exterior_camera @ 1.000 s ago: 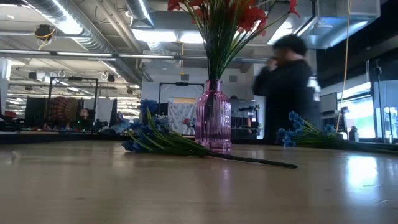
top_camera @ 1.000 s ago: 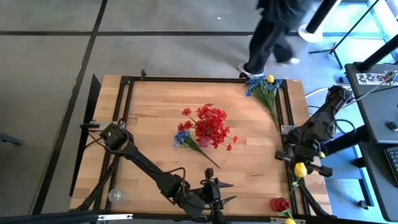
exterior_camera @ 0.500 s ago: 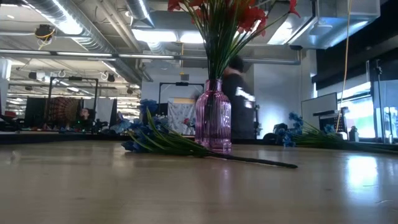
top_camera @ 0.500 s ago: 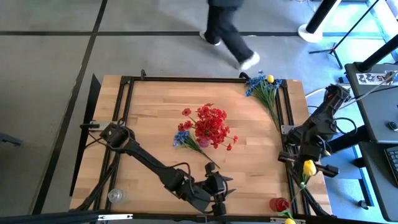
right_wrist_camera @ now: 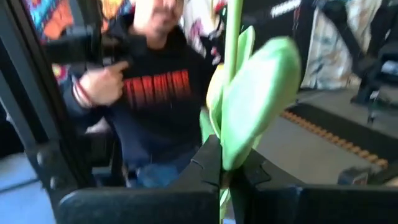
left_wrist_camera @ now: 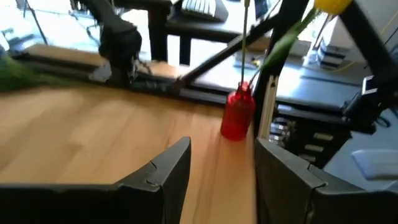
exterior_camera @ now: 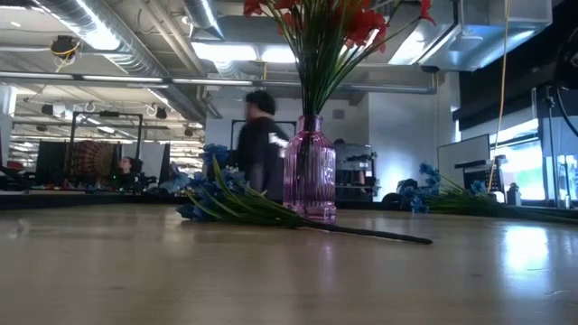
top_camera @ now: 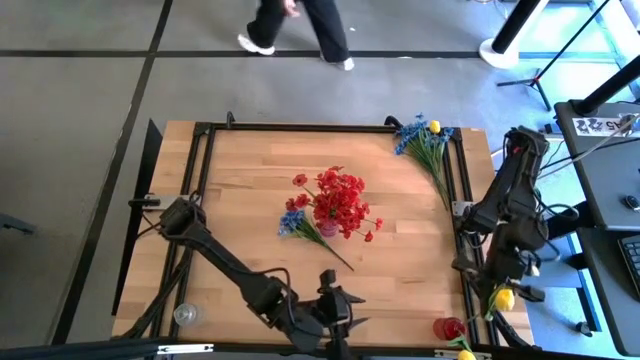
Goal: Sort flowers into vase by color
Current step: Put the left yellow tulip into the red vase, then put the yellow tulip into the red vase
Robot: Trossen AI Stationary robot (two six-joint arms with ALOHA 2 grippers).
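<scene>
right gripper (right_wrist_camera: 225,171) clamped on yellow flower (top_camera: 504,298)'s stem, seen in wrist and high views

The pale wooden table (top_camera: 250,200) has a black frame running along its edges. A pink ribbed vase (exterior_camera: 309,169) of red flowers (top_camera: 340,200) stands near its middle, with a blue sprig (top_camera: 296,224) lying flat just beside the vase — its stem trailing away across the wood. Well apart from the vase, a blue-and-yellow bunch (top_camera: 425,145) lies at a far corner (on the right arm's side), a small red vase (top_camera: 449,328) stands at the near corner, and a clear glass (top_camera: 186,315) stands at the opposite near corner.
</scene>
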